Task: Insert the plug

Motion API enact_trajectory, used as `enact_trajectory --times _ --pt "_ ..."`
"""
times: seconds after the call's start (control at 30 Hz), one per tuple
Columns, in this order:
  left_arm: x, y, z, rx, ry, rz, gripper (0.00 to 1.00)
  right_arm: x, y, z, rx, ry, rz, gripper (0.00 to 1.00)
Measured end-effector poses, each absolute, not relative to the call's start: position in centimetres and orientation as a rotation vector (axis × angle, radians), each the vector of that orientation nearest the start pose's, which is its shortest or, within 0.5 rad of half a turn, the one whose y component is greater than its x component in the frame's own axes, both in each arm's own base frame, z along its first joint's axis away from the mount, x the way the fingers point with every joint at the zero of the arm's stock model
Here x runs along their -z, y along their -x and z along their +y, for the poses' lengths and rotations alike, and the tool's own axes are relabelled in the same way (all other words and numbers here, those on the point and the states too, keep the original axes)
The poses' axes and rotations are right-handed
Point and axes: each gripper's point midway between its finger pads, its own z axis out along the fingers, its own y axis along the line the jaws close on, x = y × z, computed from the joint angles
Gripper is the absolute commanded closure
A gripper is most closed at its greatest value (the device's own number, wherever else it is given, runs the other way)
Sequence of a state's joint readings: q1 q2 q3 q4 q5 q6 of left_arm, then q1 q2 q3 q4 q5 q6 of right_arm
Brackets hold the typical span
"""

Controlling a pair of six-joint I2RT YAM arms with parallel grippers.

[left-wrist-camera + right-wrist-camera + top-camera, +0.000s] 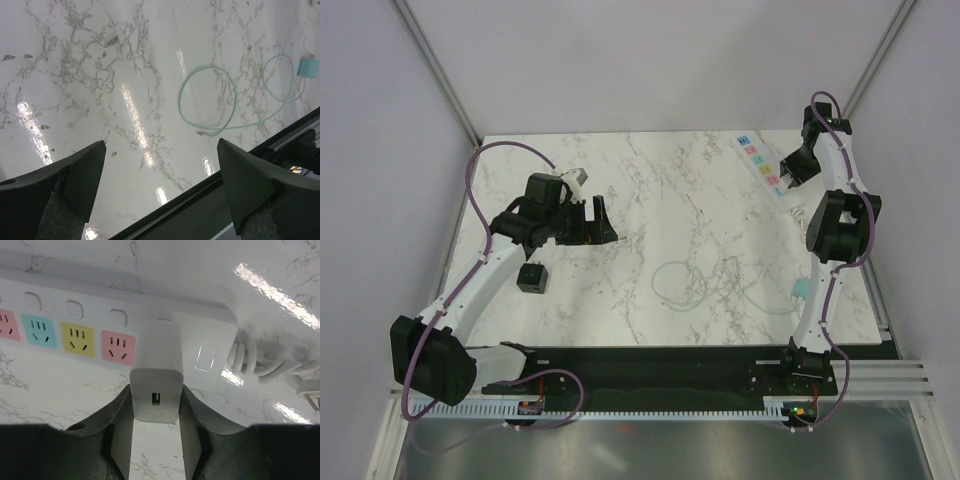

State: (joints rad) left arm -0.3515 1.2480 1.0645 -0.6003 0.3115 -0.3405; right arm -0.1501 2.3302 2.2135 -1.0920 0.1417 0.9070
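Plug (532, 277), a matte black cube, lies well apart from the strip (200, 335). Left gripper (160, 165) gapes empty; right gripper (156, 395) clasps a white adapter (156, 355) on the strip.

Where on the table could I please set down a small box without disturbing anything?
The far middle, between the left claw and the power strip, is bare. So is the gap between the black plug and the green cable. The right edge is crowded: strip, right claw, white adapter.
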Motion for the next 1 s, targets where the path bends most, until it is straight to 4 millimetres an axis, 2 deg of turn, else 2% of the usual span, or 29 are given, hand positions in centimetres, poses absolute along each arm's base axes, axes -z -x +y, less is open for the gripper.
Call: enact_trajectory --times 0.43,1.0 --pt "-18.2 -28.5 -17.5 0.688 -0.169 2.415 0.0 -8.3 -52.3 -8.5 -0.031 -1.443 2.345 1.0" --pt "-18.0 -28.5 -17.4 0.674 -0.165 2.418 0.0 -7.5 -52.6 -7.4 0.163 -1.279 2.333 1.0"
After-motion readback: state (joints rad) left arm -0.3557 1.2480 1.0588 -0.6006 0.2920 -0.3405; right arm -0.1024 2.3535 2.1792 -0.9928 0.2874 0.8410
